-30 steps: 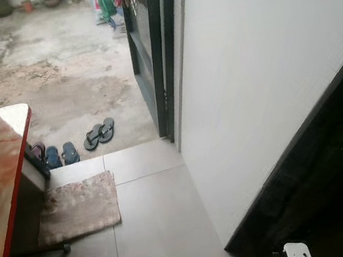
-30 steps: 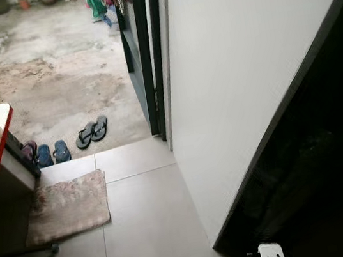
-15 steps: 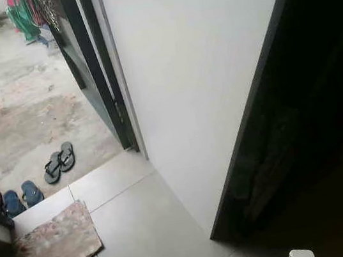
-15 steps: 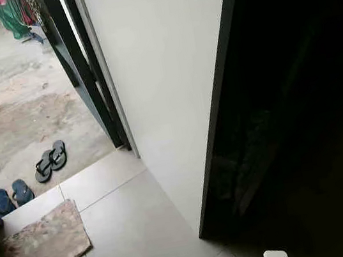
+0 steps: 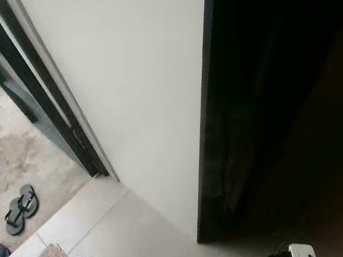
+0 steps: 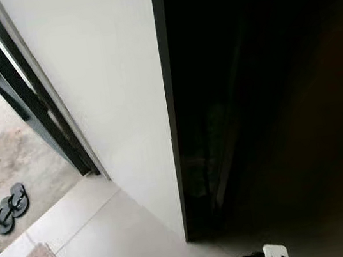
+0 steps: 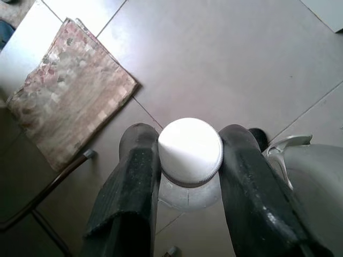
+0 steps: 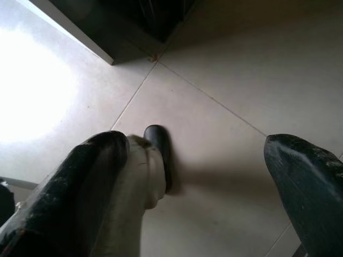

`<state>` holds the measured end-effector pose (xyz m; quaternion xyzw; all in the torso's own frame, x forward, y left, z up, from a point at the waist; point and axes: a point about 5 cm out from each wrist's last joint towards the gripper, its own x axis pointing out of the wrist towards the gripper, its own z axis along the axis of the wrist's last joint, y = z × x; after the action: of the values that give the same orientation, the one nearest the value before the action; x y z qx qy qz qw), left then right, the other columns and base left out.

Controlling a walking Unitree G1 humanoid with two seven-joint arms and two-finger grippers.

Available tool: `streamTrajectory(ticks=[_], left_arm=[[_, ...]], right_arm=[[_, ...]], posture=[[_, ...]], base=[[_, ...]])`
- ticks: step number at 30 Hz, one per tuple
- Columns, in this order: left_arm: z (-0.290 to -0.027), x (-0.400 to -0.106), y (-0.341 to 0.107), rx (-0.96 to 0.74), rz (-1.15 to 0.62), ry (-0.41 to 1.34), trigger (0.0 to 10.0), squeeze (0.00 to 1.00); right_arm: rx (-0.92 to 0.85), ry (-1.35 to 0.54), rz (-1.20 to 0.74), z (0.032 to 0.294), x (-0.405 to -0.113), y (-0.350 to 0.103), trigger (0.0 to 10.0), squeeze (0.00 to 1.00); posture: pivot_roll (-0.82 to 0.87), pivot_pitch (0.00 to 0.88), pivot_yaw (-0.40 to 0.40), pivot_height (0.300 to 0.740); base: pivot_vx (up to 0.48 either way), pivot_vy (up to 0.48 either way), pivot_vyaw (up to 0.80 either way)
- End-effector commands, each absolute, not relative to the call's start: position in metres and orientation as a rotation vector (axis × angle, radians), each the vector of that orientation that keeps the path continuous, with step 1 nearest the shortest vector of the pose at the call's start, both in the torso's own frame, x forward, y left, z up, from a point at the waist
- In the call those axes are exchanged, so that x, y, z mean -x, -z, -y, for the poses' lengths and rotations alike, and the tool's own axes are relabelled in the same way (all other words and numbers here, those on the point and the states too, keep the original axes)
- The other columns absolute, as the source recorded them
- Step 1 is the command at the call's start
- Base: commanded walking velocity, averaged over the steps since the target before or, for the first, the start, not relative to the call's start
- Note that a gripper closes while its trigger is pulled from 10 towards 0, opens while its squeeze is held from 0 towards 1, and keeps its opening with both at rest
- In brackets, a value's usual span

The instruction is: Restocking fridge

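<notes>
The robot is facing a white wall panel (image 5: 139, 88), which serves here as the landmark, and appears to be carrying stock toward the fridge rather than loading it yet. The left gripper (image 7: 187, 160) is clamping a white-capped bottle (image 7: 190, 150) between its two black fingers, the cap pointing up at the wrist camera, and it is held high over the pale tiled floor (image 7: 225, 64) on the doorway side of the panel, near a patterned mat (image 7: 67, 91). The right gripper (image 8: 198, 176) is hanging with its fingers spread wide and holding nothing, over the floor tiles close to the dark edge at the panel's foot. Beside the panel, away from the doorway, a very dark opening (image 5: 296, 97) is taking up the view; whether this is the fridge cannot be told. Beyond the panel's other side, a pair of sandals (image 5: 20, 208) is lying on the concrete outside. The next move probably calls for finding the fridge, then freeing the door with the empty right gripper while keeping the bottle upright.
</notes>
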<state>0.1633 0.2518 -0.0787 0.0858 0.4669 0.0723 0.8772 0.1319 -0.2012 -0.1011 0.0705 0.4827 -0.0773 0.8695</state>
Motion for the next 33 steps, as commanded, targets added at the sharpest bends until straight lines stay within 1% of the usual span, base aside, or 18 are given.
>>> streamTrajectory(ticks=[1,4,8,13,15,16,18,21,24,27,28,31,33], left_arm=[[-0.251,-0.161,0.08,-0.2,-1.0,-0.131,10.0,0.0],[-0.251,-0.162,0.08,-0.201,-0.998,-0.128,10.0,0.0],[-0.252,-0.165,0.079,-0.194,-0.993,-0.14,10.0,0.0],[-0.255,-0.169,0.076,-0.191,-0.99,-0.145,10.0,0.0],[-0.255,-0.172,0.075,-0.189,-0.987,-0.146,10.0,0.0],[-0.255,-0.172,0.075,-0.187,-0.984,-0.147,10.0,0.0],[-0.255,-0.174,0.074,-0.179,-0.978,-0.151,10.0,0.0],[-0.244,-0.184,0.072,-0.171,-0.961,-0.141,10.0,0.0],[-0.238,-0.188,0.072,-0.162,-0.953,-0.138,10.0,0.0],[-0.233,-0.191,0.072,-0.157,-0.952,-0.133,10.0,0.0],[-0.231,-0.191,0.073,-0.156,-0.949,-0.129,10.0,0.0],[-0.228,-0.192,0.073,-0.151,-0.94,-0.126,10.0,0.0],[-0.225,-0.194,0.072,-0.148,-0.933,-0.123,10.0,0.0]], right_arm=[[-0.15,0.206,-1.001,0.208,-0.127,0.101,10.0,0.0],[-0.126,0.236,-0.953,0.211,-0.131,0.099,10.0,0.0],[-0.161,0.29,-0.868,0.213,-0.136,0.094,10.0,0.0],[-0.162,0.29,-0.856,0.213,-0.143,0.092,10.0,0.0],[-0.144,0.274,-0.819,0.217,-0.172,0.081,10.0,0.0],[-0.143,0.27,-0.822,0.218,-0.174,0.08,10.0,0.0],[-0.141,0.265,-0.849,0.219,-0.171,0.082,10.0,0.0],[-0.134,0.251,-0.896,0.22,-0.161,0.086,10.0,0.0],[-0.12,0.238,-0.917,0.221,-0.157,0.088,10.0,0.0],[-0.118,0.247,-0.93,0.226,-0.156,0.088,10.0,0.0],[-0.118,0.249,-0.927,0.232,-0.155,0.087,10.0,0.0],[-0.12,0.247,-0.916,0.235,-0.157,0.085,10.0,0.0],[-0.122,0.249,-0.894,0.236,-0.159,0.084,10.0,0.0]], posture=[[0.04,0.06,0.059,0.74],[0.04,0.054,0.056,0.74],[0.05,0.047,0.046,0.74],[0.03,0.034,0.042,0.74],[0.03,0.026,0.038,0.74],[0.03,0.026,0.038,0.74],[0.03,0.022,0.037,0.74],[0.04,0.007,0.02,0.74],[0.04,0.0,0.014,0.74],[0.02,0.0,0.007,0.74],[0.02,0.0,0.003,0.74],[0.01,0.0,-0.004,0.74],[0.01,0.0,-0.007,0.74]], base=[[0.0,0.0,-0.71],[0.0,0.0,-0.14],[0.0,0.0,0.0],[0.0,0.0,0.0],[0.0,0.0,0.0],[0.0,0.0,0.0],[0.0,0.0,-0.23],[0.0,0.0,-0.79],[0.0,0.0,-0.78],[0.0,0.0,-0.78],[0.0,0.0,-0.77],[0.0,0.0,-0.72],[0.0,0.0,0.0]])
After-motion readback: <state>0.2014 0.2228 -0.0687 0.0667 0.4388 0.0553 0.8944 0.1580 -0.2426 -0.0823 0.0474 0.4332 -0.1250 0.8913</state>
